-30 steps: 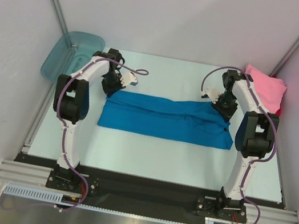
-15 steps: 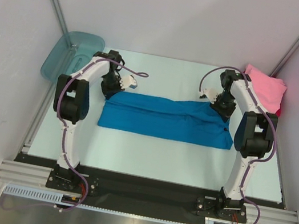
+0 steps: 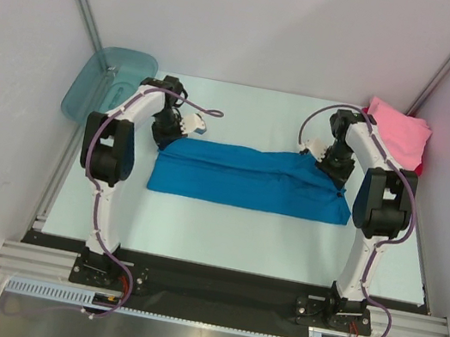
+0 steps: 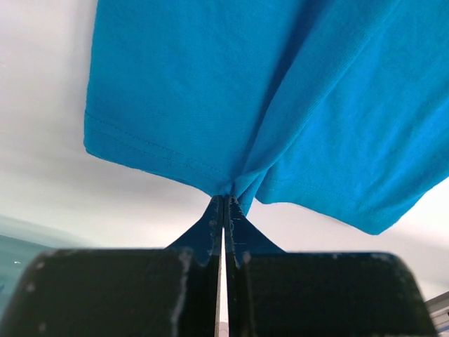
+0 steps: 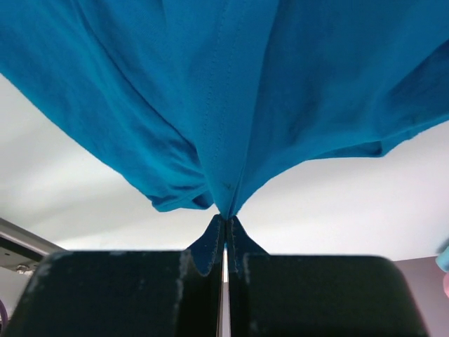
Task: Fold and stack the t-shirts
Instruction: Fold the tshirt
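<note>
A bright blue t-shirt (image 3: 249, 180) lies as a long band across the middle of the table, its far edge lifted at both ends. My left gripper (image 3: 165, 142) is shut on the far left corner of the blue t-shirt (image 4: 231, 105), the cloth pinched at the fingertips (image 4: 226, 203). At the other end my right gripper (image 3: 335, 172) is shut on the far right corner, where the blue t-shirt (image 5: 231, 91) bunches into its fingertips (image 5: 226, 223). A pink t-shirt (image 3: 401, 134) sits folded at the far right corner, with a red edge under it.
A translucent teal plastic tub (image 3: 109, 83) leans at the far left corner against the wall. Side walls close in on both sides. The black rail with the arm bases (image 3: 212, 293) runs along the near edge.
Both grippers have drawn the shirt's far corners slightly toward the front of the table. The right gripper also shifted a little to the left. Both grips hold unchanged.
</note>
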Robot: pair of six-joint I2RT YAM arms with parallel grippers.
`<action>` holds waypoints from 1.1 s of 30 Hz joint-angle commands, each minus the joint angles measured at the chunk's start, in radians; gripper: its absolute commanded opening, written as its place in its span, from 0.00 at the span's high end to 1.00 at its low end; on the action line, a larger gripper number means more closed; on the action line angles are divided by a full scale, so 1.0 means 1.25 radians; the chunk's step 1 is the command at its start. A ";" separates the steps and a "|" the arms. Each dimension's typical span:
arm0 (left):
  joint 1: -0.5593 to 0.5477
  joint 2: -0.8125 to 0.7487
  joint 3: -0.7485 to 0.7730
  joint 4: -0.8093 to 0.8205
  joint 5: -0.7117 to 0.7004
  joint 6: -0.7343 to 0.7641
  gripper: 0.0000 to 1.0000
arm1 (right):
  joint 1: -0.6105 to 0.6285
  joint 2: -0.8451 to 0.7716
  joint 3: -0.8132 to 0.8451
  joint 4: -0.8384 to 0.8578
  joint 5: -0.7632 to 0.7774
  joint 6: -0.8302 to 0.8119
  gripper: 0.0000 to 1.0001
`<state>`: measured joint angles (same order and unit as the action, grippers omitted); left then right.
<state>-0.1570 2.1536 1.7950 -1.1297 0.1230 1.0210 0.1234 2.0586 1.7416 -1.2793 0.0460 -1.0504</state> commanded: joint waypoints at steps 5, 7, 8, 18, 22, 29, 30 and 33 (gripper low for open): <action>-0.007 -0.006 -0.010 -0.025 -0.010 0.034 1.00 | 0.003 -0.053 -0.007 -0.031 0.020 -0.020 1.00; -0.008 -0.006 -0.019 -0.025 -0.016 0.040 0.97 | 0.003 -0.054 -0.009 -0.032 0.017 -0.020 1.00; -0.008 -0.006 -0.021 -0.026 -0.019 0.042 0.95 | 0.002 -0.054 -0.011 -0.033 0.017 -0.019 1.00; -0.009 0.007 -0.063 -0.031 -0.096 0.073 0.56 | 0.003 -0.056 -0.023 -0.032 0.025 -0.026 0.80; -0.006 0.015 -0.041 -0.017 -0.125 0.066 0.54 | 0.004 -0.058 -0.023 -0.031 0.022 -0.026 0.68; 0.013 0.038 0.034 -0.010 -0.167 0.067 0.54 | 0.003 -0.072 -0.036 -0.016 0.026 -0.030 0.61; 0.021 0.041 0.050 -0.013 -0.165 0.067 0.54 | 0.003 -0.072 -0.037 -0.014 0.029 -0.030 0.61; 0.037 0.054 0.154 -0.015 -0.144 0.042 0.55 | 0.001 -0.070 -0.036 0.008 0.029 -0.020 0.61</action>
<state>-0.1398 2.2204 1.8599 -1.1557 -0.0593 1.0813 0.1234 2.0174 1.6981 -1.2819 0.0658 -1.0740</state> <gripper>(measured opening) 0.449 0.388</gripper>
